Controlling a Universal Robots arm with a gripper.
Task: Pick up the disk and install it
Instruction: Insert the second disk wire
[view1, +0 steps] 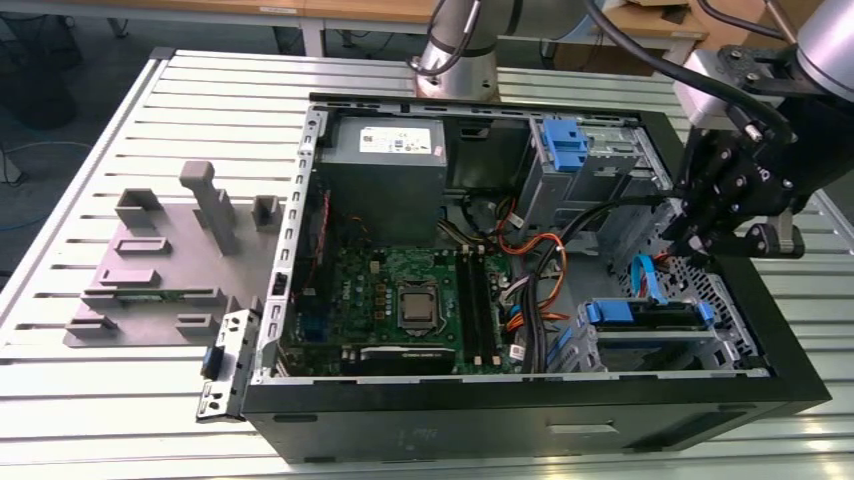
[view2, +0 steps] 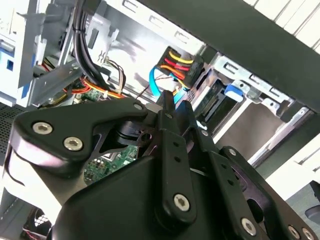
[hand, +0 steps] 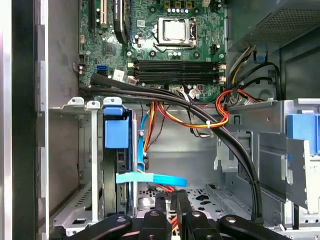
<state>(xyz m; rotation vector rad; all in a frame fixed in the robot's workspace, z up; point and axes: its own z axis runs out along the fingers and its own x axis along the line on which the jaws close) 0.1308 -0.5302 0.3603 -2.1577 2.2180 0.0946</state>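
From where I stand, the grey plastic stand (view1: 160, 270) sits alone on the slatted surface (view1: 80, 400) at the exterior view's left. Its upright posts carry nothing, and I'd guess it serves as a holding rack for parts. Beside it lies the open computer case (view1: 534, 420), on its side so the inside faces up and the arm can reach in from above. Inside are the grey metal box (view1: 387, 150) in the far corner and the motherboard (view1: 400, 300) flat on the case floor. A bundle of cables (view1: 534, 270) runs across toward the drive bays.

Further toward the exterior view's right, the disk (view1: 647, 313) appears to sit in its metal bay, with the blue bracket facing out. The first wrist view shows that bracket (hand: 116, 134) slotted edge-on between the bay's rails. I read this as the disk being in place, or very nearly so. A light-blue cable (hand: 150, 178) hangs loose just beside it.

The tool (view1: 683, 242) hangs over the open space next to the bay. Its fingers (hand: 161, 210) are pressed together with nothing between them.
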